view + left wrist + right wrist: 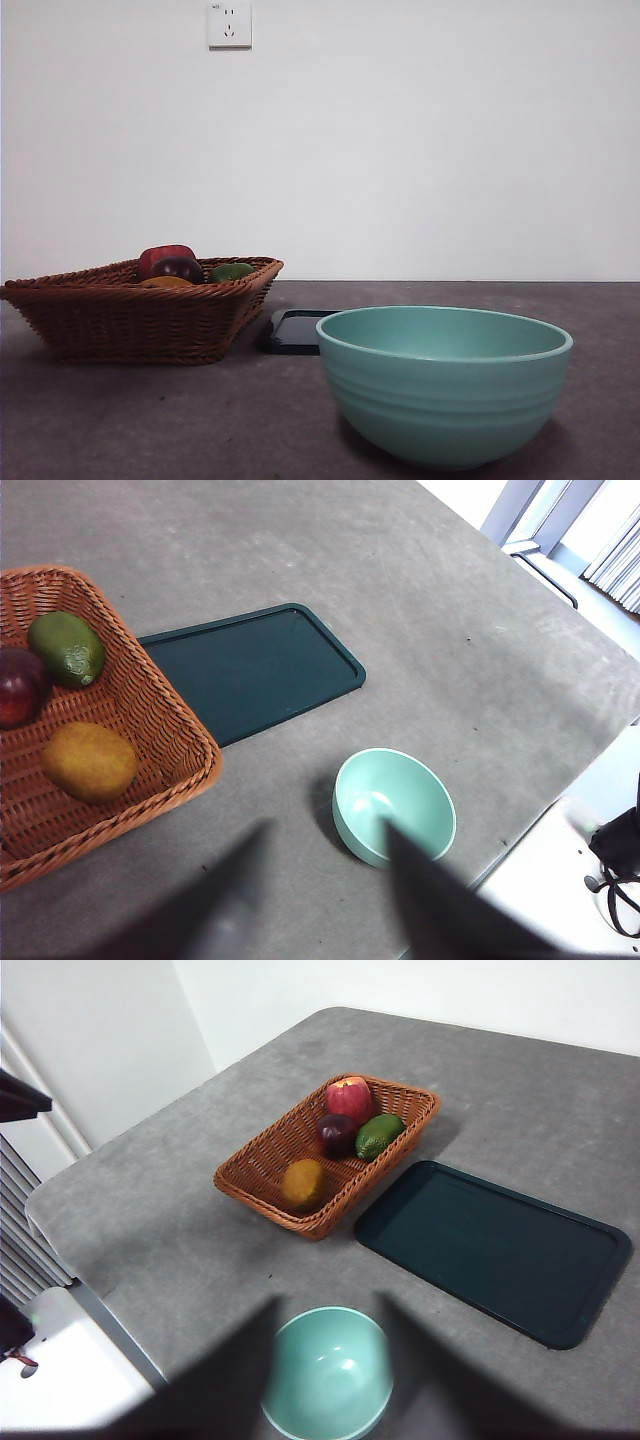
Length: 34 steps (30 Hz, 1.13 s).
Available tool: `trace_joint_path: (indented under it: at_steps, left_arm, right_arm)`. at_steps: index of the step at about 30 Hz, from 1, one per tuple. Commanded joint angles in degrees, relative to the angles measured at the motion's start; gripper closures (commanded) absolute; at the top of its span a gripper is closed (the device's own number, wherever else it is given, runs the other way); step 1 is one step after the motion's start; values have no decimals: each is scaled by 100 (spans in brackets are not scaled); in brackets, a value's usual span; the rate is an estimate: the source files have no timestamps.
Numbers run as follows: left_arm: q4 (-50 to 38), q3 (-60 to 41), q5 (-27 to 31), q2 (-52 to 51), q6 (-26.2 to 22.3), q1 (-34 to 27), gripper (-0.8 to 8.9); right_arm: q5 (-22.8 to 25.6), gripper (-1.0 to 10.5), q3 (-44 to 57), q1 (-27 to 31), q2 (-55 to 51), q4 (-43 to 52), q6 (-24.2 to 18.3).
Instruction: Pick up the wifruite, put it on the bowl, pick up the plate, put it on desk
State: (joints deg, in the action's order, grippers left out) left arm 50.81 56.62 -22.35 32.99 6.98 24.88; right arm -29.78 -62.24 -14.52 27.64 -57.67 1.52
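Observation:
The wifruite [90, 762] [303, 1182], orange and round, lies in the brown wicker basket [130, 320]; in the front view only its top [165, 282] shows over the rim. The mint-teal bowl [445, 385] [393, 805] [327, 1372] stands empty on the grey desk [150, 420]. The plate [250, 670] [495, 1250], a flat dark green rectangle, lies between basket and bowl, and its near edge [295, 332] shows low in the front view. My left gripper [325, 830] and right gripper [330, 1300] both hang high above the desk, open and holding nothing.
The basket [330, 1150] also holds a red apple [349, 1097], a dark red-purple fruit [337, 1133] and a green fruit [379, 1135]. The desk's edge runs close beside the bowl [520, 830]. A wall socket [229, 24] is on the white wall behind.

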Motion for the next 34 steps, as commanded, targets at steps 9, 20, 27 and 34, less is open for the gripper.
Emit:
trace_joint_path:
  at_steps: [9,20,27,34]
  left_arm:
    - [-72,118,-17,31,9,31,160]
    - [-70,118,-15,31,11,31,161]
    - [-61,118,35,85,179,31,161]
    - [-61,120,46,647,319,26,161]
  right_arm:
    - [26,391,-109,-24,33,26,-44]
    - [15,363,-109,-24,33,20,-42]
    - [-13,315,-109,-24,33,20,-33]
    - [-26,295,-109,-24,33,24,-4]
